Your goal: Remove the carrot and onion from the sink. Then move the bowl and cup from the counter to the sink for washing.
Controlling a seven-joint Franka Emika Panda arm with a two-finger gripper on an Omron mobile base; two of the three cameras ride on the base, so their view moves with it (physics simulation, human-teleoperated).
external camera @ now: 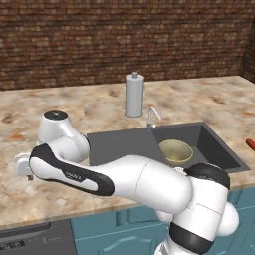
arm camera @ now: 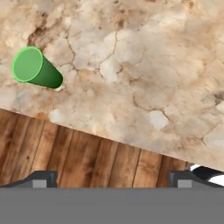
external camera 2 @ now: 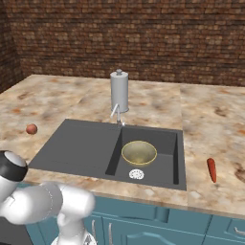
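hand (arm camera: 112,177) spread wide, holding nothing | green cup (arm camera: 36,68) upright on counter (arm camera: 144,65) | bowl (external camera 2: 139,153) sitting in sink (external camera 2: 76,146) | onion (external camera 2: 31,128) left, carrot (external camera 2: 211,170) right on counter

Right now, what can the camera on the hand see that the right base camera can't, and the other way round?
Hand view alone: a green cup standing on the stone, a strip of wooden floor beyond the edge, and the open pincer.

Right base view alone: the bowl in the sink, the onion left of it, the carrot right of it.

Both: the marbled counter.
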